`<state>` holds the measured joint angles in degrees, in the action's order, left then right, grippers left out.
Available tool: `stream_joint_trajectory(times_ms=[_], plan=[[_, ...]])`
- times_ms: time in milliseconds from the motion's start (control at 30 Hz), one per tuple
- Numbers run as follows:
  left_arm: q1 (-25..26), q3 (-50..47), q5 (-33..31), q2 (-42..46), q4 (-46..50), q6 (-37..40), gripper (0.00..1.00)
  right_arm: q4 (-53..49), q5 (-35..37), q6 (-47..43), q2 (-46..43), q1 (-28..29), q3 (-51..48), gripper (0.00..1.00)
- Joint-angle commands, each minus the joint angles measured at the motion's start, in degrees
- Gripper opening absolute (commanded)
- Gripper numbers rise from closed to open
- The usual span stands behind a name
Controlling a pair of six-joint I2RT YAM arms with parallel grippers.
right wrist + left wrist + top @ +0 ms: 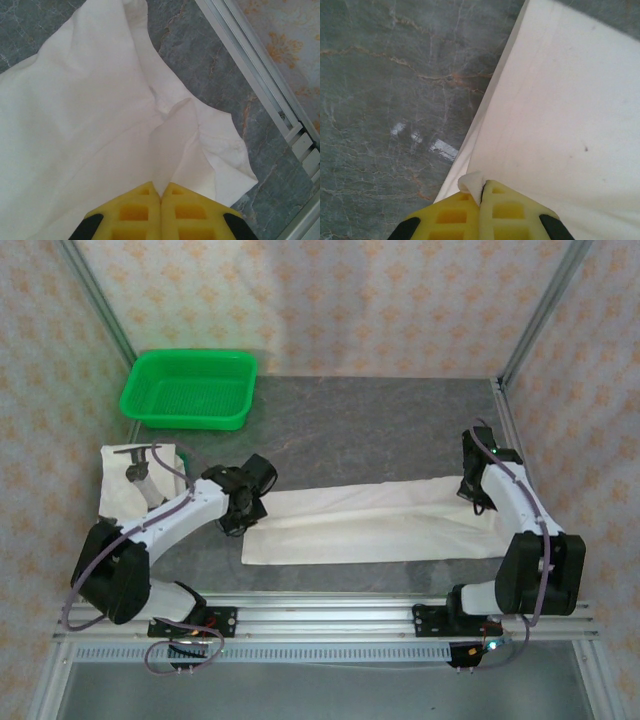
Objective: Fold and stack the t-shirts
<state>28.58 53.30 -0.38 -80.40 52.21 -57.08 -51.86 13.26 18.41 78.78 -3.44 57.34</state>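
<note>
A white t-shirt (375, 525) lies stretched as a long folded strip across the middle of the grey table. My left gripper (256, 506) is at its left end. In the left wrist view the yellow fingers (452, 217) are shut on a small pinch of the t-shirt's (560, 110) edge, the left gripper (481, 189) low over the table. My right gripper (472, 496) is at the strip's right end. Seen from the right wrist, the right gripper (161, 192) is shut on a raised fold of the t-shirt (85, 115). A second folded white t-shirt (120, 480) lies at the far left, partly under the left arm.
A green mesh basket (190, 390) stands at the back left of the table. The metal frame rail (260, 75) runs close along the right side of the shirt's end. Bare grey tabletop (370, 435) lies behind the strip.
</note>
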Motion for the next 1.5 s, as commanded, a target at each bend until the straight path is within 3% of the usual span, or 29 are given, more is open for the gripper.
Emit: stream_joint_trajectory(times_ms=[0,133,233,300,433,533,567,700,767,933,1067,1267,1467], plan=[[0.4,-1.9,-1.1,-1.6,-0.9,-0.9,0.00,1.3,0.8,0.0,1.3,-0.4,-1.0,0.04],[0.4,-3.0,-1.0,-3.2,-2.1,-1.1,0.01,2.3,-0.3,0.3,2.5,-0.4,-1.7,0.07],[0.4,-4.0,-0.5,-3.8,-3.5,-1.3,0.08,3.2,-1.4,0.3,2.9,-0.4,-2.4,0.12],[0.4,-4.3,-0.2,-4.3,-3.9,-1.3,0.12,3.9,-2.0,0.4,3.2,-0.4,-3.0,0.22],[0.4,-4.3,0.4,-4.6,-4.0,-1.2,0.20,4.4,-3.4,0.3,2.4,-0.4,-3.4,0.55],[0.4,-3.5,1.1,-3.2,-3.9,-0.7,0.31,4.9,-4.1,0.0,-0.6,-0.4,-3.0,0.67],[0.4,-3.0,1.0,-2.5,-3.3,-0.7,0.42,5.0,-4.5,-0.4,-1.9,-0.4,-2.9,0.68],[0.4,-0.1,-0.4,0.8,-0.7,0.4,0.81,5.5,-7.4,-1.2,-6.0,-0.4,-2.1,0.70],[0.4,1.3,-1.1,2.0,-0.1,1.0,0.89,6.3,-9.8,-1.3,-7.2,-0.3,-2.3,0.70],[0.4,4.8,0.5,-0.4,-3.7,3.3,0.90,8.8,-18.2,-0.6,-5.5,0.3,-2.7,0.67],[0.4,7.7,3.9,-6.7,-7.9,3.6,0.87,12.8,-22.7,1.5,-2.1,4.2,-3.3,0.63],[0.4,6.8,6.2,-10.6,-12.2,2.9,0.85,19.0,-26.4,7.2,4.1,10.3,-5.0,0.54],[0.4,2.4,8.0,-11.1,-14.5,2.1,0.84,19.0,-26.6,10.6,4.3,10.9,-10.4,0.53]])
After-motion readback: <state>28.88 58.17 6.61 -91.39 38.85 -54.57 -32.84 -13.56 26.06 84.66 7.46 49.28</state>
